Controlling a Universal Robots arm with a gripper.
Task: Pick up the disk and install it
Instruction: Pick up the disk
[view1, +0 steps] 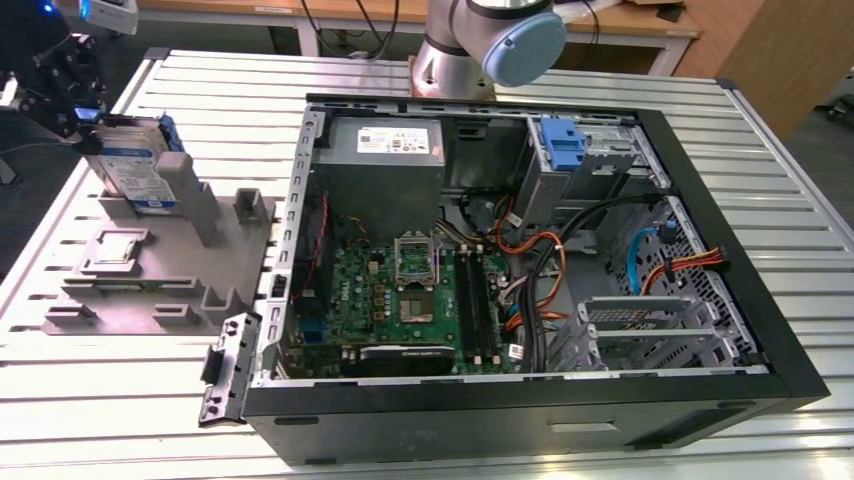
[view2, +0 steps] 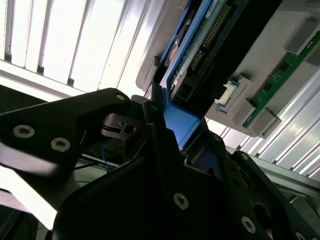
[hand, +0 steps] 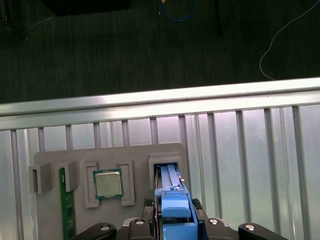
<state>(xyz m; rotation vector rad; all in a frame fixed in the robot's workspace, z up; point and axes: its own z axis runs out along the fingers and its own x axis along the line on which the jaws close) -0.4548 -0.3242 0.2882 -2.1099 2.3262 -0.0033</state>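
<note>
Jaws of matte black metal, studded with bright screw heads, clench on the glossy blue plastic rail of the disk (view1: 138, 165), which the gripper (hand: 172, 215) holds from above. The disk is a flat silver slab with a white-and-blue label. It stands on edge, long axis near upright, with its lower end in a slot of the grey moulded fixture (view1: 167, 280). A square metal-capped chip (hand: 107, 183) sits in a neighbouring pocket. The ribbed aluminium table (view1: 561, 75) lies beneath, and the open black computer case (view1: 787, 370) is beside the fixture.
</note>
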